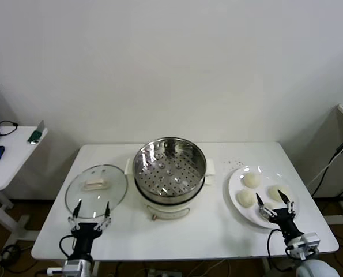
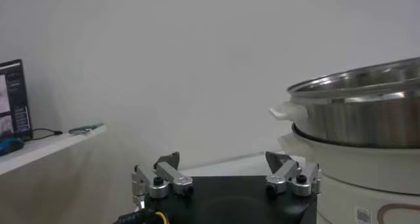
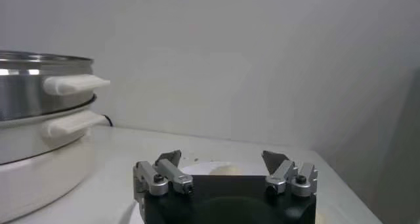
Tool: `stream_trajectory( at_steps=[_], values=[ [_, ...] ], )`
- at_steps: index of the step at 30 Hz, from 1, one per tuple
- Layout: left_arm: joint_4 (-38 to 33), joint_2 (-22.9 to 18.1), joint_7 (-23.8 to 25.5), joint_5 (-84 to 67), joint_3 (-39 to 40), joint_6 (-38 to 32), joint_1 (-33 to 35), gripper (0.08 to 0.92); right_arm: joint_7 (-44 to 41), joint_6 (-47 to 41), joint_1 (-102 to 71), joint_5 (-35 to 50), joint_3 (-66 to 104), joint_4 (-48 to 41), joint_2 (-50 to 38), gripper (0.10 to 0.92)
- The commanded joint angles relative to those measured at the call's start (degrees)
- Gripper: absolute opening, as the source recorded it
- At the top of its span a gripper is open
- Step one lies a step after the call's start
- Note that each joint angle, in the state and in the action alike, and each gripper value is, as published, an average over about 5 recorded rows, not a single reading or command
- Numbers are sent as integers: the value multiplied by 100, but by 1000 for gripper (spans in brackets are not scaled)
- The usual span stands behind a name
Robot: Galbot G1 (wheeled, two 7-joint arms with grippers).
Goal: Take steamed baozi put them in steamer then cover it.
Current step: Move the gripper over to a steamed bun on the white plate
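The steamer (image 1: pixel 170 170), a shiny steel pot with an empty perforated tray on a white base, stands mid-table. Four pale steamed baozi (image 1: pixel 251 180) (image 1: pixel 245 197) (image 1: pixel 276 191) lie on a white plate (image 1: pixel 233 186) to its right. My right gripper (image 1: pixel 271 198) hovers open over the plate's near side, between two buns. In the right wrist view one baozi (image 3: pixel 223 170) shows beyond the open gripper (image 3: pixel 221 157), with the steamer (image 3: pixel 39 94) off to the side. My left gripper (image 1: pixel 92 208) stands open at the near edge of the glass lid (image 1: pixel 96 184); its own view shows the open gripper (image 2: pixel 222 158) holding nothing.
The lid lies flat on the white table (image 1: pixel 217 231), left of the steamer, its handle (image 1: pixel 95 184) up. A small side table (image 1: pixel 10 156) with a few items stands off to the left. A wall is close behind.
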Motion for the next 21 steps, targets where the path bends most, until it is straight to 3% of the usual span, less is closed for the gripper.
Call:
stream_trajectory(
  at_steps=[1, 6, 13, 21],
  values=[
    [1, 2, -17, 48, 3, -32, -14, 823, -679, -341, 541, -421, -7, -159, -606, 823],
    [-10, 55, -22, 31, -9, -59, -16, 823, -1984, -927, 1231, -1016, -321, -658, -1824, 823],
    [45, 101, -23, 12, 20, -105, 12, 823, -3607, -1042, 2816, -1464, -1737, -1850, -3221, 823],
    [114, 145, -34, -69, -9, -109, 23, 823, -4827, -1041, 5369, -1954, -3980, -2813, -3483, 823]
  ],
)
